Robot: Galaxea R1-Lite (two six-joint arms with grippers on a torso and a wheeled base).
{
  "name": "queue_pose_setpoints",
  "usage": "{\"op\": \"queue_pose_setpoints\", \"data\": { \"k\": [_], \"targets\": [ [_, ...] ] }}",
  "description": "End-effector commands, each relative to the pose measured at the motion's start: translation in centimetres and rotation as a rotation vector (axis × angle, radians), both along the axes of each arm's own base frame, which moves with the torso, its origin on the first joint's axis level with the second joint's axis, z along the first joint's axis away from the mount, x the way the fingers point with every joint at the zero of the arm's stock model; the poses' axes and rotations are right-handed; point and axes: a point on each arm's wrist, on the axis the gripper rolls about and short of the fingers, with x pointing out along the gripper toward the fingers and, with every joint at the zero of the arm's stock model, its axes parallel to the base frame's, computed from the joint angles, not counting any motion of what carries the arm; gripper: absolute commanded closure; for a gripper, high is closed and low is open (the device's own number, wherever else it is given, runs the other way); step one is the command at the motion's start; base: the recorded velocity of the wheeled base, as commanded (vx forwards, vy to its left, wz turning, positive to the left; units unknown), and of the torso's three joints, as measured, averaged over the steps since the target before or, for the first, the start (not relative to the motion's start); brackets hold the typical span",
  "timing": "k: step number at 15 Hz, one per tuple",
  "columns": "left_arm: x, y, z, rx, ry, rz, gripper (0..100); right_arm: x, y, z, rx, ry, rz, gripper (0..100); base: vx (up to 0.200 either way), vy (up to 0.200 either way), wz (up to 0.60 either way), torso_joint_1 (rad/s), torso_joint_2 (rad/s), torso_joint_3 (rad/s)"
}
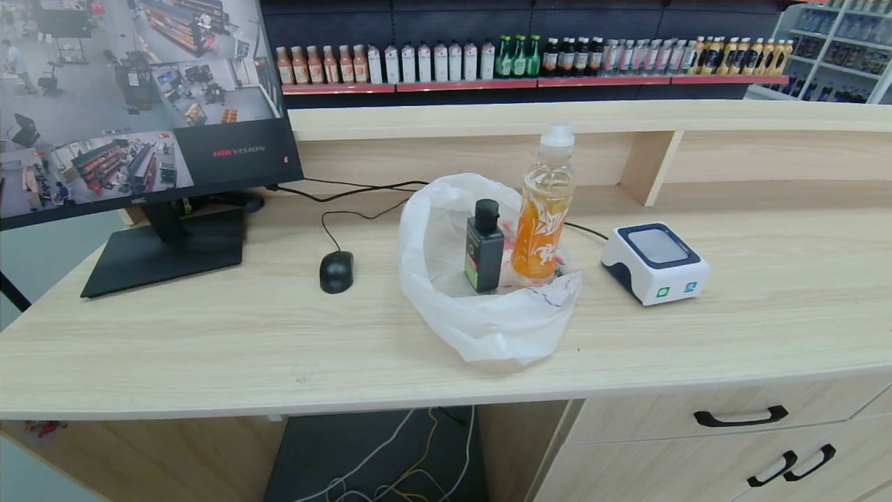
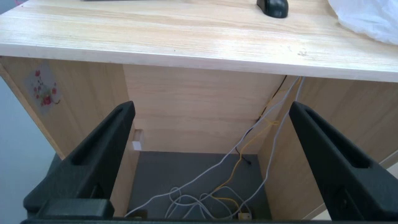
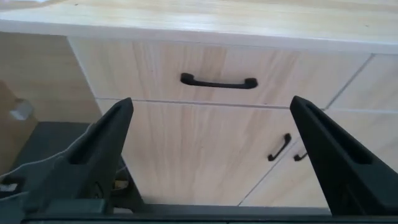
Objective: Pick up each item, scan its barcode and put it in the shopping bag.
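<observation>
Left gripper (image 2: 212, 107): held low, aimed forward toward 12 o'clock, black fingers (image 2: 99, 152) spread wide apart. Right gripper (image 3: 211, 102): same pose, low, facing 12 o'clock, fingers (image 3: 329, 149) spread wide. Left one sits about 11 o'clock, right one about 1 o'clock.

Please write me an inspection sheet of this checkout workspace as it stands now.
Surface: wooden counter, flat, nothing spilled.
Job's things: white shopping bag open at mid-counter; dark bottle and orange drink bottle stand upright inside it; scanner beside the bag, on the robot's right.
Clutter: mouse and monitor left of the bag.
Grippers: left tool open, just above counter level, facing the leg space; right tool open, facing a drawer.
Cables: black cables on the counter behind the bag; loose wires under the counter.
Surroundings: shelf of bottles behind the counter.
</observation>
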Motion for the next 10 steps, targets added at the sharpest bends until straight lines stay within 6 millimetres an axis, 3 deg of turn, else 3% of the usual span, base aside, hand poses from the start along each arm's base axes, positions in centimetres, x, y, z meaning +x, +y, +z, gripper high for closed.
{"op": "queue_pose_setpoints", "data": {
  "k": [1,2,10],
  "targets": [
    [0.00,0.00,0.00,-0.001,0.000,0.001,0,-0.02,0.36,-0.18,0.059,0.002,-0.023,0,0.000,0.000,0.00,0.000,0.00,0.000],
    [0.00,0.00,0.00,-0.001,0.000,0.001,0,-0.72,0.53,-0.93,0.056,-0.039,0.073,0,0.000,0.000,0.00,0.000,0.00,0.000],
    [0.00,0.00,0.00,0.001,0.000,0.001,0,-0.90,0.57,-0.96,0.088,-0.065,0.052,0,0.000,0.000,0.00,0.000,0.00,0.000]
  ]
}}
